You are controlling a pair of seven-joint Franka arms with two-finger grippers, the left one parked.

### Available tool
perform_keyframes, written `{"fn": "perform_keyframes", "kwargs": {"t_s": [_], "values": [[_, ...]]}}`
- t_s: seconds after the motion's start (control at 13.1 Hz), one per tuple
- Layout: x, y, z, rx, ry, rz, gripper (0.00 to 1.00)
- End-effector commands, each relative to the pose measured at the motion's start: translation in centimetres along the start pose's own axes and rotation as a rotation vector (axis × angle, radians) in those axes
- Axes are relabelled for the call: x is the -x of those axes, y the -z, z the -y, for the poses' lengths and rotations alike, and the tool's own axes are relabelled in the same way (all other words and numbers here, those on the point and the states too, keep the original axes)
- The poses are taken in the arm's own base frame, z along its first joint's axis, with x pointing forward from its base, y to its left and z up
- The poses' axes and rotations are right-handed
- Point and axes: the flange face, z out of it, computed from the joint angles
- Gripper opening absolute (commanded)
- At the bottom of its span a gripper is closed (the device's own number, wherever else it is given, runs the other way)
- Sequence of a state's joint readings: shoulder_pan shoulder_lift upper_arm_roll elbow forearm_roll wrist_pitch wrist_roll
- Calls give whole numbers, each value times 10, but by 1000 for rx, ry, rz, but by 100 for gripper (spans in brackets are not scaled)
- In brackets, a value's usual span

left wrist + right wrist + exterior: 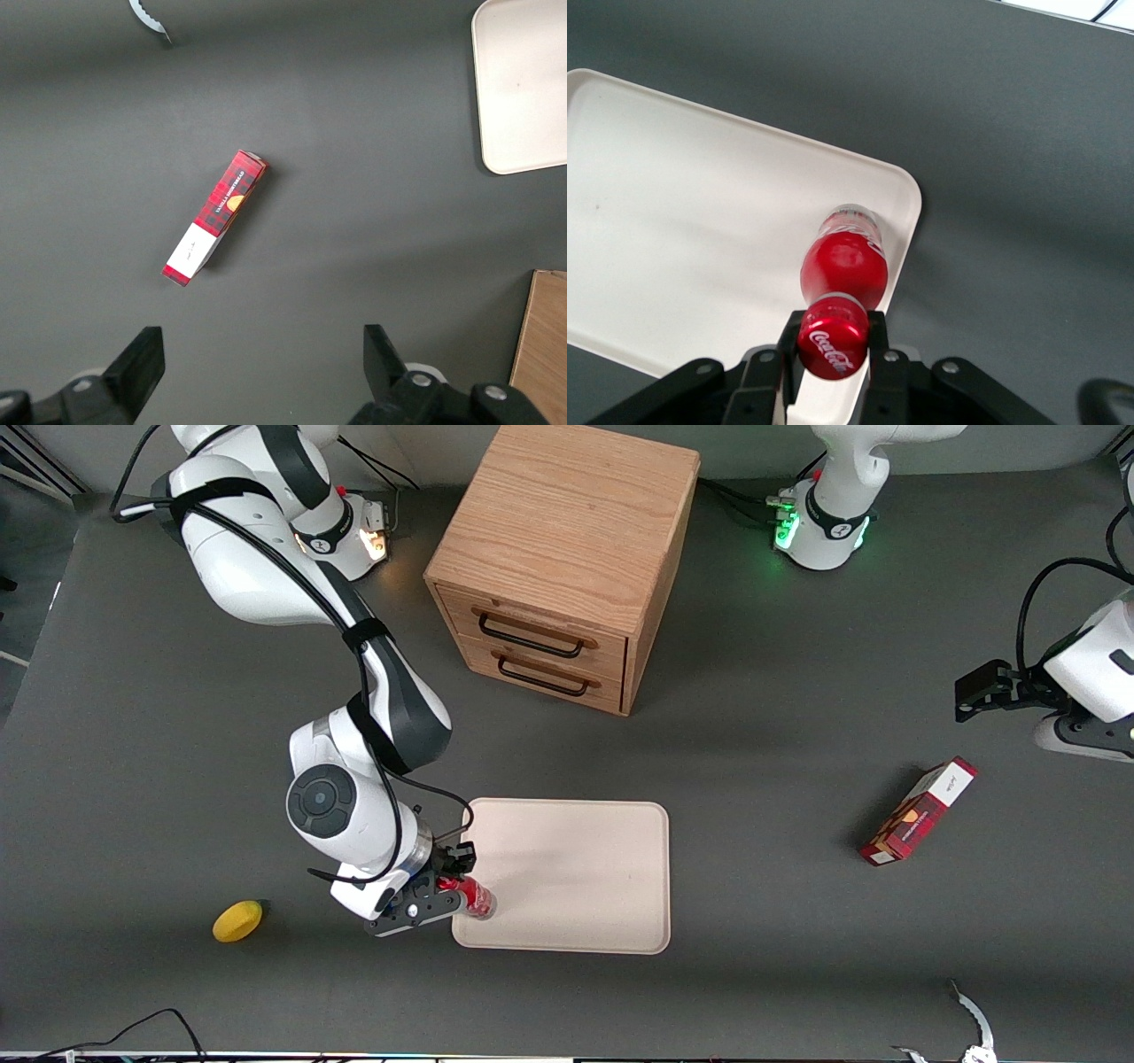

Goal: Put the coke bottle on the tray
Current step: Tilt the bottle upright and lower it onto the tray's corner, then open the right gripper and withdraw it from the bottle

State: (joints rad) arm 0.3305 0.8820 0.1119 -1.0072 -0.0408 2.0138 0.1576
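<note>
The end effector (833, 350) grips the coke bottle (843, 266) by its cap, over the tray (576, 868) corner nearest the working arm's end. Only the wrist view shows the cap clamped.

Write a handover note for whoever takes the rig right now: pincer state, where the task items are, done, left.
Pincer: shut on the coke bottle, fingers either side of its red cap, held over the tray's corner nearest the front camera at the working arm's end.
Coke bottle: roughly upright in the wrist view, its base over the tray just inside the rim; whether it touches the tray cannot be told.
Tray: nothing else on it, in front of the wooden drawer cabinet.
Done: bottle grasped and brought over the tray.
Left: set it down if needed, open the pincer, withdraw; it is close to the rim, so probably release gently.
</note>
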Motion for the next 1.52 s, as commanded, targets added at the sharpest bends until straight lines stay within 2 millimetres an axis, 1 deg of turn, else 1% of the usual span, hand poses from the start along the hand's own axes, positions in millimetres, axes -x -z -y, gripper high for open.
{"fn": "perform_keyframes", "kwargs": {"t_s": [0.0, 0.08, 0.15, 0.38, 0.53, 0.61, 0.69, 0.76, 0.84, 0.91, 1.07, 1.22, 1.3, 1.37, 1.45], "values": [[-8, 1, 1, 21, -21, -39, 0], [-6, -1, 9, 26, -10, -38, 0], [-7, -1, 4, 37, -15, -41, 0], [-7, -6, 4, 39, -42, -42, 0], [-7, -6, 6, 36, -49, -46, 17], [-7, -6, 6, 36, -49, -46, 32], [-7, -6, 6, 36, -51, -48, 43], [-7, -6, 6, 36, -49, -47, 67], [-7, -6, 6, 36, -51, -48, 84], [-7, -6, 5, 36, -52, -48, 98], [-7, -6, 6, 35, -64, -48, 100], [-8, 1, 5, 34, -72, -57, 100], [-8, 10, 5, 34, -72, -59, 100], [-8, 22, 6, 33, -72, -62, 100], [-7, 37, 2, 34, -79, -56, 100]]}}
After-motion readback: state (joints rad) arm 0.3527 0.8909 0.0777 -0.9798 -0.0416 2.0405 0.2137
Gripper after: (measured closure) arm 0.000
